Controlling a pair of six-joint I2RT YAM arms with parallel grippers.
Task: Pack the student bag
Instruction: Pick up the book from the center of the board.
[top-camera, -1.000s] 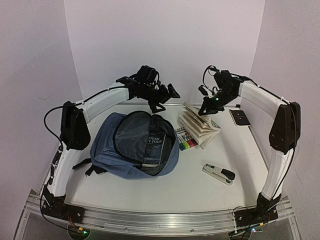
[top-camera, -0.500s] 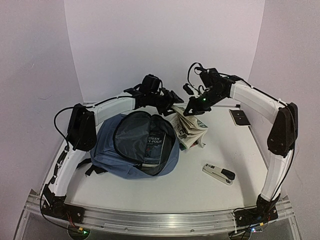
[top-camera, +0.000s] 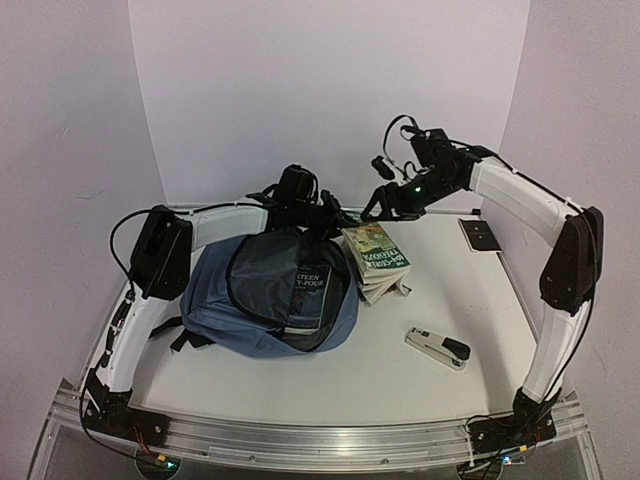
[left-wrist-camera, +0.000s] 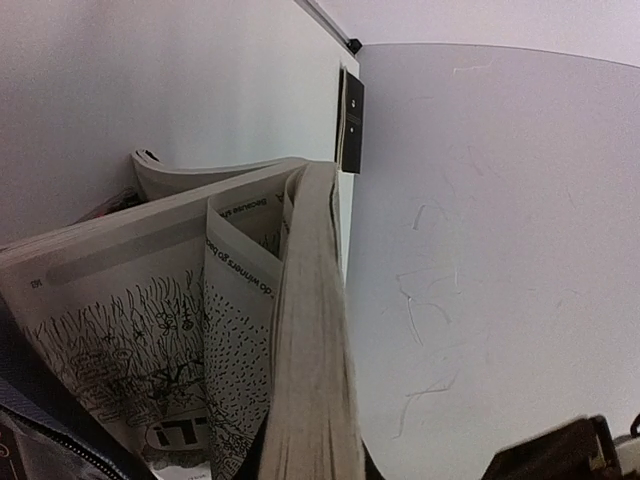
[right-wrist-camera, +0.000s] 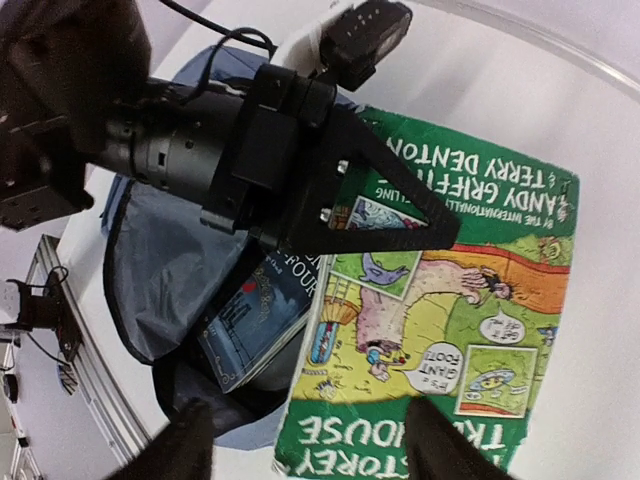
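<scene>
The student bag (top-camera: 255, 300) lies open on the table's left half, with a dark blue book (top-camera: 310, 290) in its mouth. A green picture book (top-camera: 375, 258) rests cover-up just right of the opening. My left gripper (top-camera: 333, 222) is shut on that book's far-left edge; in the left wrist view the page block (left-wrist-camera: 312, 370) runs down between the jaws. In the right wrist view one black finger (right-wrist-camera: 380, 190) lies across the green cover (right-wrist-camera: 470, 300). My right gripper (right-wrist-camera: 312, 445) hovers open above the book, holding nothing, and stands behind it (top-camera: 385, 207) in the top view.
A black and grey stapler (top-camera: 437, 348) lies at the front right. A flat black notebook lies at the back right by the wall. The bag's straps (top-camera: 175, 335) trail off its left side.
My right gripper let go of the green book, opened and drew back upward. My left gripper reached the book and shut on its edge. The fanned-open book closed and now covers the marker pack.
</scene>
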